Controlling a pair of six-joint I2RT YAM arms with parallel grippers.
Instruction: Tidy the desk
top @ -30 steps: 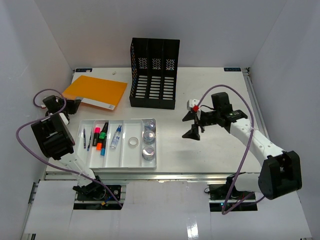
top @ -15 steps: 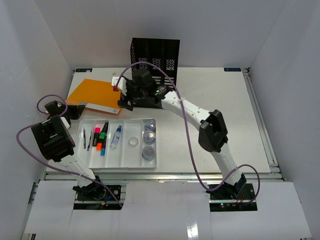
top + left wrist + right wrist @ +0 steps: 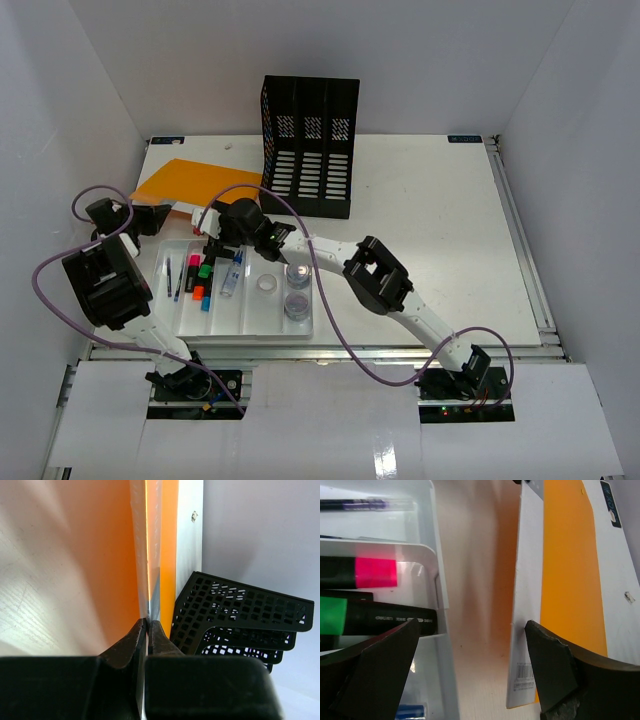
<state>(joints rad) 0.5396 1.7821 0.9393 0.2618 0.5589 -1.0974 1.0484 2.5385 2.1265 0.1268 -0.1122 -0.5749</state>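
The orange folder (image 3: 196,184) lies at the back left of the white desk (image 3: 430,230), its near left edge lifted. My left gripper (image 3: 158,216) is shut on that edge; in the left wrist view the jaws (image 3: 148,626) pinch the folder (image 3: 161,540) edge-on. My right gripper (image 3: 214,237) reaches across the desk and hovers open between the folder's white barcode strip (image 3: 527,630) and the tray's far wall (image 3: 440,592). Nothing is between its fingers (image 3: 470,666). The black file holder (image 3: 310,145) stands upright just right of the folder.
The white compartmented tray (image 3: 268,310) holds pens, a pink highlighter (image 3: 370,572), a green one (image 3: 332,615), a black marker (image 3: 395,621), a glue bottle (image 3: 231,275), a tape roll (image 3: 266,285) and round tins (image 3: 297,290). My right arm spans the tray's far right corner.
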